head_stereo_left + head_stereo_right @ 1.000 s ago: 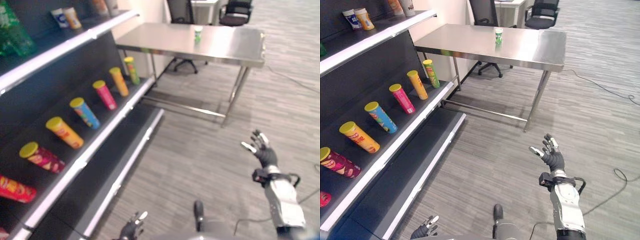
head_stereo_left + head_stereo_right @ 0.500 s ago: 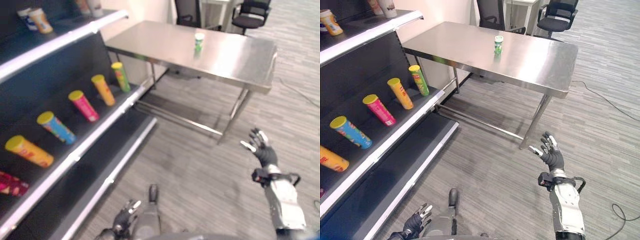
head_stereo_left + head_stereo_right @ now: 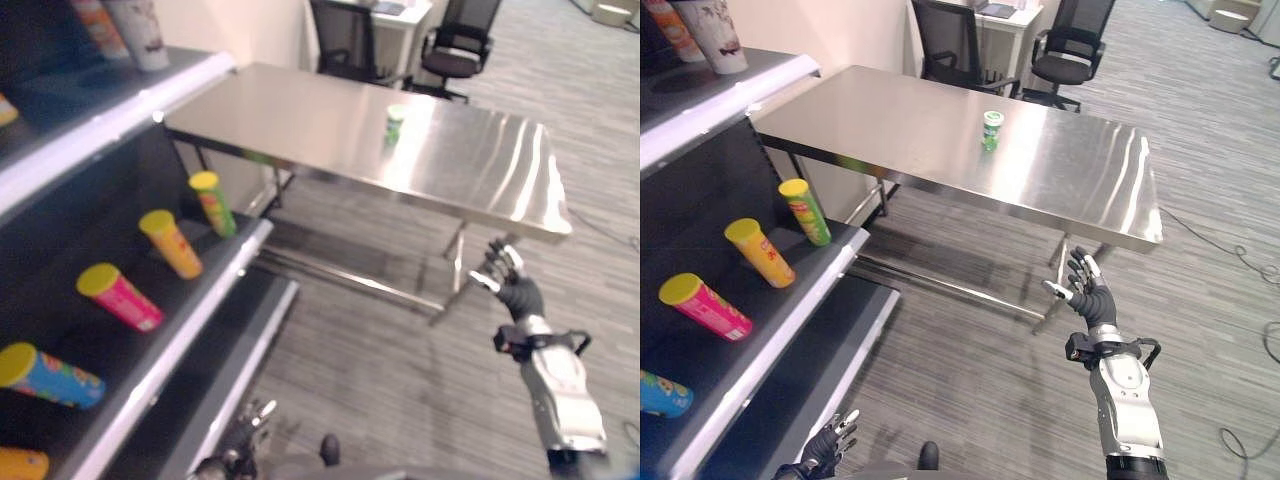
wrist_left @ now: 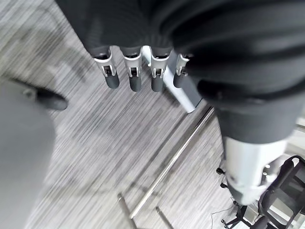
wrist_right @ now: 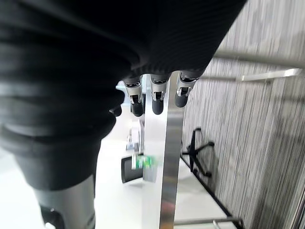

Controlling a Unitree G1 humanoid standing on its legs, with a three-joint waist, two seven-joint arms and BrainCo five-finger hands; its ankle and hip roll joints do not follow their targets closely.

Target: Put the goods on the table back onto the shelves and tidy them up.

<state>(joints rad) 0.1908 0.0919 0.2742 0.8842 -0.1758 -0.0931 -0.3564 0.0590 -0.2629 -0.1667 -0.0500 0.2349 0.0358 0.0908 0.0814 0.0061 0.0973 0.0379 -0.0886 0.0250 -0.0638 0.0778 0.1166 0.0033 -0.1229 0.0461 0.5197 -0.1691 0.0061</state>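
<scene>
A small green can (image 3: 990,129) stands upright on the steel table (image 3: 1060,190), toward its far middle; it also shows as a green can (image 5: 142,162) past my right hand's fingers. My right hand (image 3: 1086,299) is raised in front of the table's near right corner, fingers straight and spread, holding nothing. My left hand (image 3: 827,447) hangs a little above table height by the shelves, fingers relaxed and empty; its fingers (image 4: 135,74) point at the floor. The shelf unit (image 3: 790,300) on the left holds several chip tubes lying tilted, such as a green one (image 3: 806,211).
Two cups (image 3: 712,30) stand on the top shelf. Two black office chairs (image 3: 1065,60) and a white desk stand behind the table. The table's legs and crossbar (image 3: 950,285) run near the shelf's end. Open grey floor lies to the right.
The camera has swung right and closer to the table, so shelves slide left. My right hand has moved closer to the table's near corner. The left hand stays at the same height.
</scene>
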